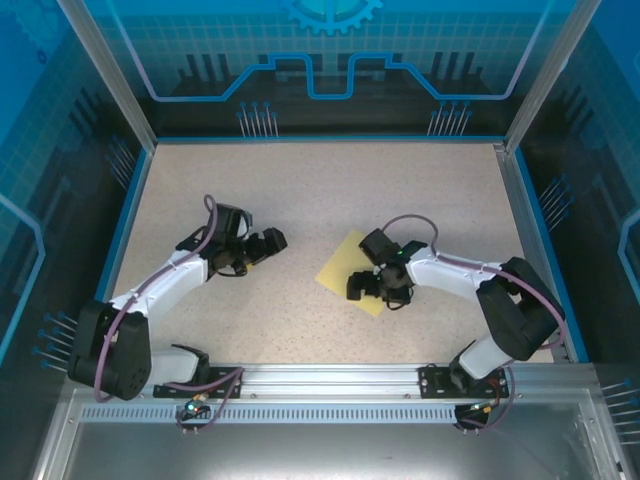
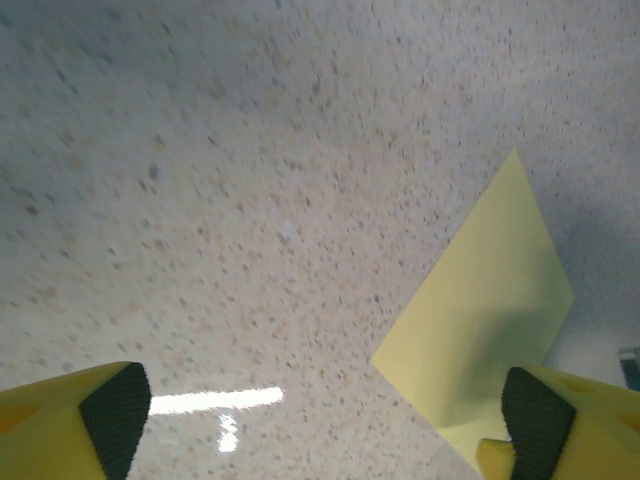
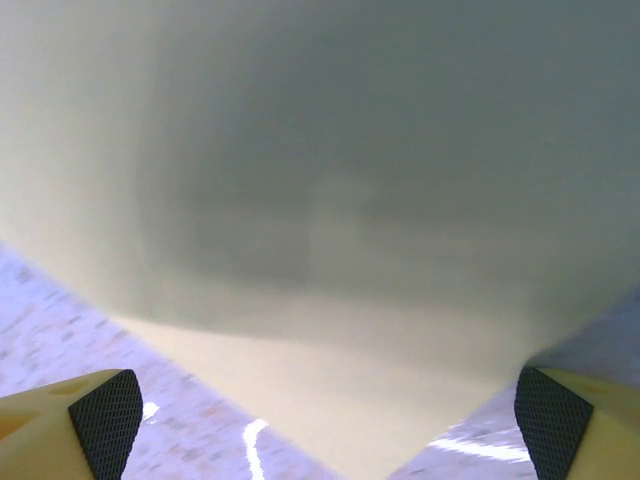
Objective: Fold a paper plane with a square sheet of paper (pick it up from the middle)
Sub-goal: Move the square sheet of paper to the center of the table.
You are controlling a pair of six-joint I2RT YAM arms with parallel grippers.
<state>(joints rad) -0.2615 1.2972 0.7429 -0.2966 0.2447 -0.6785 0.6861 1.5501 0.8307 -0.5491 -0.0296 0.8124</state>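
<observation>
Pale yellow and plain, the square sheet of paper (image 1: 338, 266) lies flat on the speckled table (image 1: 300, 190), just right of centre in the top view, turned like a diamond. The right gripper (image 1: 372, 287) hangs over its lower right part, jaws spread wide, holding nothing. The left gripper (image 1: 265, 245), likewise spread and empty, sits apart to its left.

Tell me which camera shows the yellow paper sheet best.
Left wrist: the square sheet of paper lies flat on the table, with three corners and crisp edges clear. Top external shows it small and partly hidden under the right arm. Right wrist sees it very close and blurred.
</observation>
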